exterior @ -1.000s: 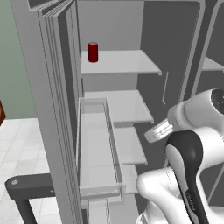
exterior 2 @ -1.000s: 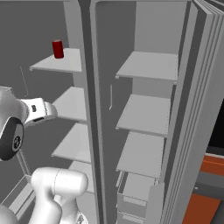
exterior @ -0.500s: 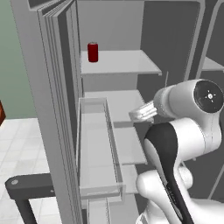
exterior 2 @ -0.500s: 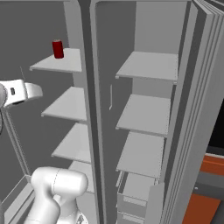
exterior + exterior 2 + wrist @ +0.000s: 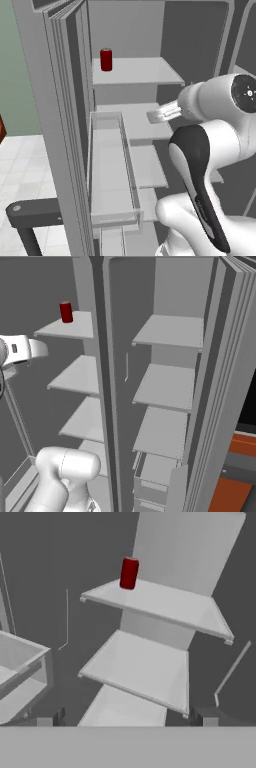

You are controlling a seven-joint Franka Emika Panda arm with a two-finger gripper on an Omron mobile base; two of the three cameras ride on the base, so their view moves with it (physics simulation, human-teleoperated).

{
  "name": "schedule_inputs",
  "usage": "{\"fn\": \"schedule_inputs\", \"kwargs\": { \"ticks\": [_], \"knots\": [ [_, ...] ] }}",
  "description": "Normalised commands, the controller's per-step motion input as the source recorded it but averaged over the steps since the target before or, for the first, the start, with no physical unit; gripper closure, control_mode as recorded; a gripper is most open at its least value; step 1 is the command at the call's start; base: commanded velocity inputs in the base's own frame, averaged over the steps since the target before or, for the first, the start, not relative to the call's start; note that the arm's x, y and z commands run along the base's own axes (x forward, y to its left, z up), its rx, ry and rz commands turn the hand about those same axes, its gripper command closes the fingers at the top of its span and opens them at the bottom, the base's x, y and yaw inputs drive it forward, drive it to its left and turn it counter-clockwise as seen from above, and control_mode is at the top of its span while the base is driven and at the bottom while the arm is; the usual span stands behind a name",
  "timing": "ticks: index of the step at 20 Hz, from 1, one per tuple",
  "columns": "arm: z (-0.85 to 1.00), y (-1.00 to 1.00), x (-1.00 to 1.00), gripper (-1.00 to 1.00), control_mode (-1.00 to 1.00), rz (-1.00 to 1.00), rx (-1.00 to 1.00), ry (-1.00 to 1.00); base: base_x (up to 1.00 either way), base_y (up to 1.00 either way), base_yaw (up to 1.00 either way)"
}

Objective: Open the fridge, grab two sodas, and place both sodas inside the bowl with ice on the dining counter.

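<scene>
Fridge (image 5: pixel 65 125) standing open; gripper (image 5: pixel 130 718) jaws spread wide, nothing held. Soda (image 5: pixel 129 573) sitting above and ahead on shelf (image 5: pixel 165 607); approach best being raised, can centred between fingers before closing.

Flat, even rendered light; soft shadows, slight blur, no glare.

I see the open fridge (image 5: pixel 65 100) with pale grey shelves. On the top shelf (image 5: pixel 140 70) one red soda (image 5: pixel 106 59) stands upright near the left rear corner. The shelf below (image 5: pixel 137 667) is bare. A clear bin (image 5: pixel 111 175) hangs on the left door.
</scene>
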Motion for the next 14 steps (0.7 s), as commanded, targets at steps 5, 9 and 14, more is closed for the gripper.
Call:
{"fn": "schedule_inputs", "kwargs": {
  "ticks": [5, 9, 14],
  "knots": [
    [0.00, 0.00, 0.00, -1.00, -1.00, 0.04, 0.08, -0.28, 0.00, 0.00, 0.00],
    [0.11, 0.00, 0.11, -1.00, -1.00, 0.00, 0.15, -0.15, 0.00, 0.00, 0.00],
    [0.20, 0.07, 0.27, -1.00, -1.00, 0.00, 0.07, -0.03, 0.00, 0.00, 0.00]
  ]
}}
